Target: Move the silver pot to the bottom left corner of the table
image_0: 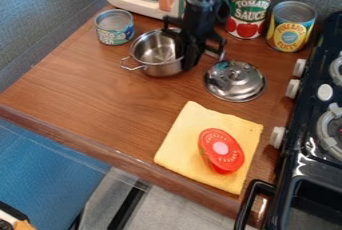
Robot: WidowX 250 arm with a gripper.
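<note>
Brown wooden worktop [100, 99]: bottom-left placement outstanding. Silver metal pot [157, 69] at black gripper [193, 55]; grip state cannot be determined.

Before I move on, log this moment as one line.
end effector: at silver pot's right side | pot: upright, uncovered, short of corner | lid: on table, beside pot
</note>
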